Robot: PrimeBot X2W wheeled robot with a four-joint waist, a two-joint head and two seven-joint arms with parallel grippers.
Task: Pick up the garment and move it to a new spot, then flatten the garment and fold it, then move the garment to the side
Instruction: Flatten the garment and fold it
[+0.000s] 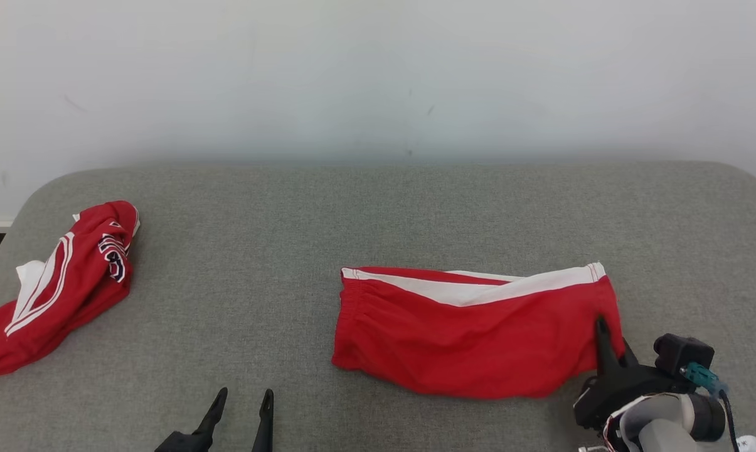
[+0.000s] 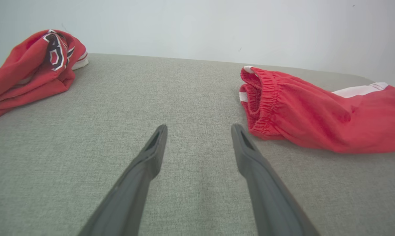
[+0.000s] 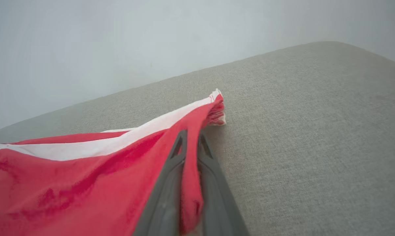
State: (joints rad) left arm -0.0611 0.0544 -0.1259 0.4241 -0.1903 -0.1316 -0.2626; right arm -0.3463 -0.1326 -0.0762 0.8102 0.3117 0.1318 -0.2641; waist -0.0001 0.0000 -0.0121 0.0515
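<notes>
1. I see the red shorts (image 1: 472, 339), with a white side stripe, lying mostly flat on the counter (image 1: 378, 207), which is covered in grey fabric. Their elastic waistband is at the end towards my left arm.
2. My right gripper (image 1: 602, 326) is at the opposite end of the shorts, by the leg hem. Its fingers are pressed together on a fold of the red cloth. In the right wrist view the fabric runs up between the two fingers in a ridge.
3. My left gripper (image 1: 243, 398) hangs near the waistband end of the shorts, on the near side and apart from the cloth. Its fingers stand wide apart over bare grey counter.
4. A crumpled red jersey (image 1: 58, 289) with white trim and dark lettering lies well apart from the shorts, beyond their waistband end and close to the counter's edge.
5. A plain pale wall (image 1: 378, 75) rises behind the shorts, past the counter's far edge.
</notes>
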